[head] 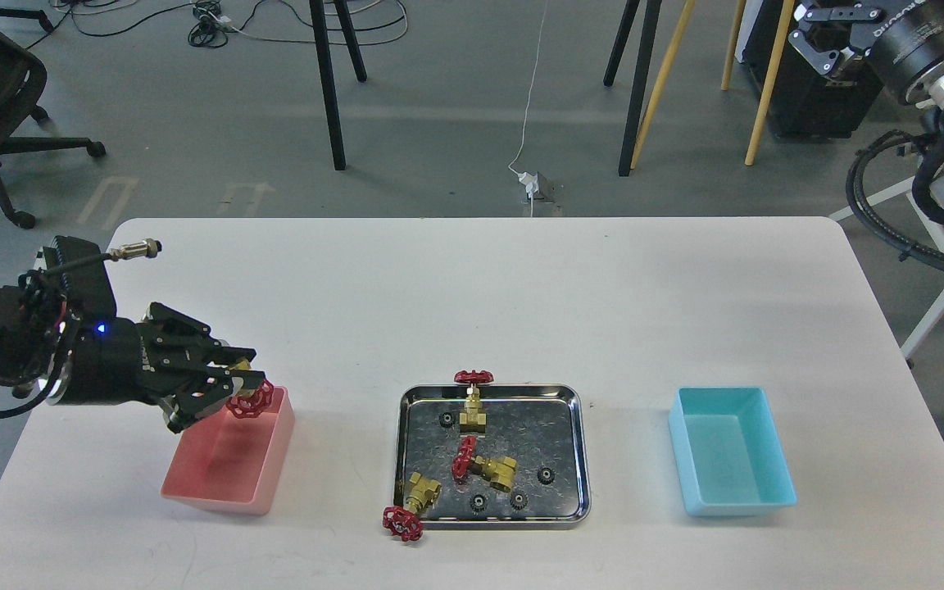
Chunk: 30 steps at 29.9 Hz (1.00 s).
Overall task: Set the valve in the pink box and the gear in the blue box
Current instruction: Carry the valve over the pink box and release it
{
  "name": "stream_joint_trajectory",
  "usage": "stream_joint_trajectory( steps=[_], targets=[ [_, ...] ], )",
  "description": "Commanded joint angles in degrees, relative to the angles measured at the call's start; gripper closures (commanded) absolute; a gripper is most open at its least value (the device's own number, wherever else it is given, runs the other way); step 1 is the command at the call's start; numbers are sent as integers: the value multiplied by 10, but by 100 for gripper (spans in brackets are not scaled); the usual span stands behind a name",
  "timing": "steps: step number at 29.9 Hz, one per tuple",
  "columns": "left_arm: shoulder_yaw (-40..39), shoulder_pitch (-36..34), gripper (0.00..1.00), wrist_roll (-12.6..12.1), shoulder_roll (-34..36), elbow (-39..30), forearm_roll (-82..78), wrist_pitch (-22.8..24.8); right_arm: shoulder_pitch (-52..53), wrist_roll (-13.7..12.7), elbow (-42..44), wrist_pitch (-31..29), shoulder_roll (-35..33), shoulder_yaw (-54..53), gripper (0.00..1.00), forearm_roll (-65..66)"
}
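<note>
valve [249,401] clamped in left tool [244,387], over pink box [193,483]

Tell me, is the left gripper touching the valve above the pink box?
Touching. The head view shows the left gripper with its jaws closed on the valve, whose red handwheel sticks out between them, over the pink box.

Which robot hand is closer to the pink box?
The left one. The left gripper hangs right over the pink box, holding a valve above its far edge. The right gripper is raised far away at the top right, beyond the table.
</note>
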<state>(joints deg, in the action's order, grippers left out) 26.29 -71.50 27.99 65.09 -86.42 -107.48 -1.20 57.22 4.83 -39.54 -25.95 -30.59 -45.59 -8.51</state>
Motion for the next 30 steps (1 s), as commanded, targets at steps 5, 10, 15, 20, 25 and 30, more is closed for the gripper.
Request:
stream_joint_trajectory(
  steps=[5, 10, 15, 20, 25, 30],
  targets=[
    [-3, 24, 83, 0, -18, 34, -10, -4, 0, -3, -1, 0, -1, -1, 1, 0],
    [-3, 44, 83, 0, -44, 71, -11, -6, -3, -3, -2, 0, -2, -1, 1, 0],
    [-2, 51, 83, 0, -60, 94, -11, -14, -4, -3, -2, -1, -3, -1, 1, 0],
    [-4, 60, 83, 0, -71, 94, -10, -17, -7, -3, -2, -1, -4, 0, 1, 0],
    [-4, 74, 83, 0, -81, 94, -10, -22, -13, -3, -3, 0, -4, 0, 1, 0],
    [-4, 86, 81, 0, -84, 94, -10, -31, -14, -3, -4, -1, -6, 0, 1, 0]
  ],
)
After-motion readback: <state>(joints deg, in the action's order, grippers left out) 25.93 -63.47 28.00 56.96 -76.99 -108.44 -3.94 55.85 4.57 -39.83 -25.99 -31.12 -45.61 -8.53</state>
